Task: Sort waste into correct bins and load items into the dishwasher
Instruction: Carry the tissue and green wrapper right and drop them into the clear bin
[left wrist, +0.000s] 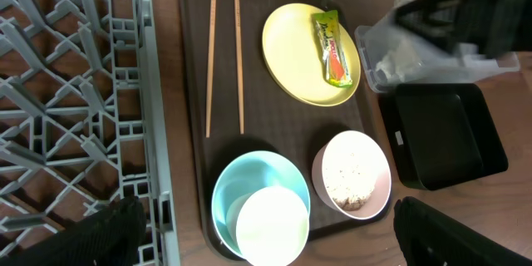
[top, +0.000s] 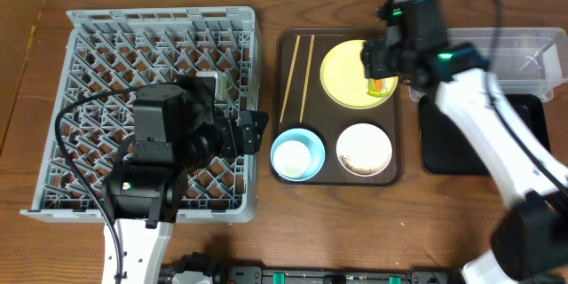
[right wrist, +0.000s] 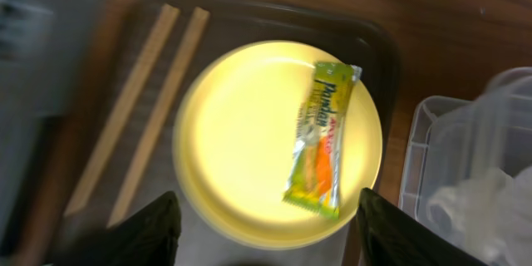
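Note:
A yellow-green wrapper lies on the right side of the pale-yellow plate. My right gripper hovers open above the plate's near edge, holding nothing. Two chopsticks lie left of the plate on the brown tray. A small white cup sits inside the light-blue bowl. Beside it stands the white bowl with rice scraps. My left gripper is wide open and empty, over the dish rack's right edge. The grey dish rack fills the left. A crumpled white tissue rests in the clear tub.
The dark-brown serving tray holds the dishes at the table's middle. A shallow black tray sits right of it, in front of the clear tub. My right arm reaches over the black tray. My left arm overhangs the rack.

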